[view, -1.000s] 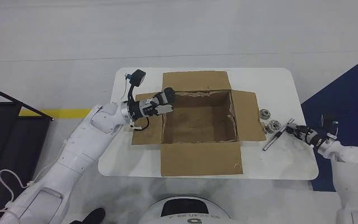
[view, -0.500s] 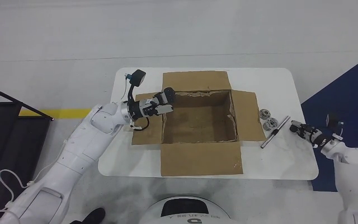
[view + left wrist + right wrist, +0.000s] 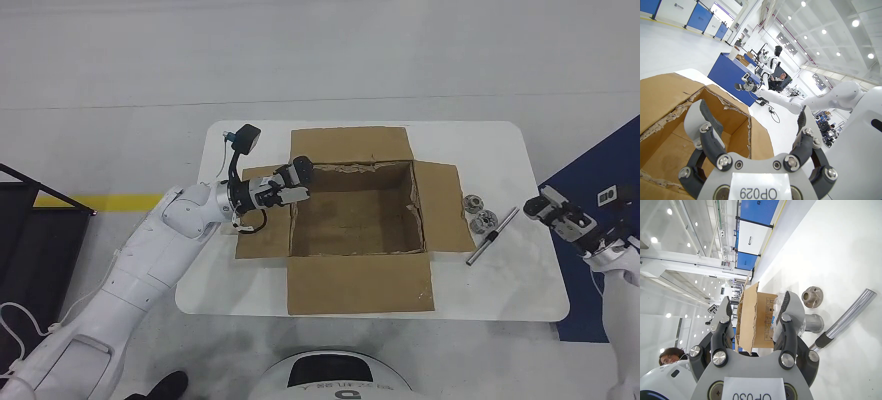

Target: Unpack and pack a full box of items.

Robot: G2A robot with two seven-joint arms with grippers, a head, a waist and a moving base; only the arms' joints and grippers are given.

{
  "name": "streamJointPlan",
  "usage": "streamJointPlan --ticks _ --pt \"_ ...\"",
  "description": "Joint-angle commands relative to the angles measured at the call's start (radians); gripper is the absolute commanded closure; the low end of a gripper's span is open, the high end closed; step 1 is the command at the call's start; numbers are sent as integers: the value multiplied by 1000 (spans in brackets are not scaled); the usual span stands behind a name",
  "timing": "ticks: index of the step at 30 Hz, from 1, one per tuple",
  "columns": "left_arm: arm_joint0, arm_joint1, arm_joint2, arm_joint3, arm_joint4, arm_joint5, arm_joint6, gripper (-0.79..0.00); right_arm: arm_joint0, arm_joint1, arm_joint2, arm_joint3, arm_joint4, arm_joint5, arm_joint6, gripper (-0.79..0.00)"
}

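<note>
In the top view, a brown corrugated cardboard box (image 3: 355, 225) is seen at the middle of a white, round-cornered table (image 3: 480, 140), its four flaps folded flat outward and its inner floor shown as scuffed, matt board. The left gripper (image 3: 300, 172) is held at the box's left rear corner, over the rim. Just beside the right flap, two small flanged metal bushings (image 3: 472, 203) are set close together, and a slim polished steel rod (image 3: 492, 236) with a dark band near its middle is laid slantwise next to them. The right gripper (image 3: 537, 207) is held by the table's right edge, apart from the rod.

In the left wrist view, the left gripper (image 3: 753, 108) is seen spread wide with nothing between its curved white fingers, whose grey pads (image 3: 712, 117) are ribbed. The cardboard box (image 3: 664, 91) is seen below, its torn, frayed rim and fluted edge exposed. The right gripper (image 3: 738, 86) is seen far off.

In the right wrist view, the right gripper (image 3: 757, 296) is likewise released and bare. Beyond it the cardboard box (image 3: 747, 317) is seen edge-on, with a ragged flap. On the smooth table (image 3: 838, 256), one of the flanged metal bushings (image 3: 811, 297) is shown with a round bore and a dull cast finish, and the steel rod (image 3: 848, 311) is shown bright and cylindrical.
</note>
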Motion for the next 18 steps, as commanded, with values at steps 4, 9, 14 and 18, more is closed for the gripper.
streamJointPlan --ticks 4,9,14,18 --pt "52 12 -69 -42 90 4 75 -785 0 0 0 1 1 0 -1 -785" --pt "170 37 -192 -120 187 -5 171 -785 0 0 0 1 1 0 -1 -785" --pt "316 59 -332 -167 261 -9 278 -785 -14 -3 -11 -46 -19 10 -39 -785" --pt "421 67 -407 -181 306 -18 356 -785 -35 -3 -14 -101 -44 48 -101 -785"
